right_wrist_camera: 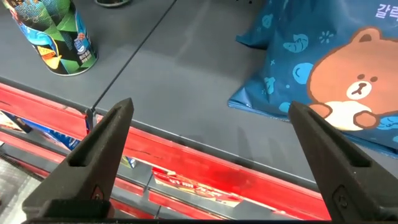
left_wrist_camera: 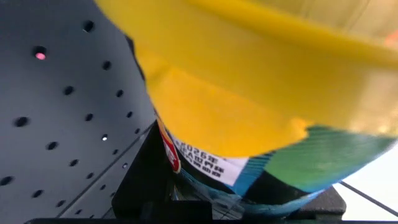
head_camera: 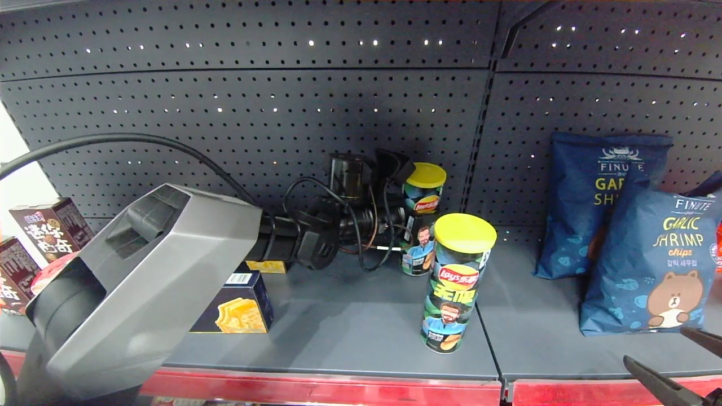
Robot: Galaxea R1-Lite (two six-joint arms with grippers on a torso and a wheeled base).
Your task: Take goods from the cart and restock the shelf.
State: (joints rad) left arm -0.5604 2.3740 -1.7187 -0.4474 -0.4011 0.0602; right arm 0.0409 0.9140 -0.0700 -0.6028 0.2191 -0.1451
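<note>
Left claw (head_camera: 403, 198) is pinching the rear can (head_camera: 426, 176), which stands upright at the back of the shelf (head_camera: 350, 327) near the pegboard. The front can (head_camera: 457, 282) stands upright near the shelf lip, apart from the rear can. Right claw (right_wrist_camera: 211, 155) is spread wide, low at the lip, near the blue chip bag (head_camera: 654, 265).

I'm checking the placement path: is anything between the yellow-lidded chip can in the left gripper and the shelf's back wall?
Nothing visible. The left gripper holds the yellow-lidded chip can close to the dark pegboard back wall. The second yellow-lidded can stands nearer the front edge of the grey shelf, out of the way.
</note>
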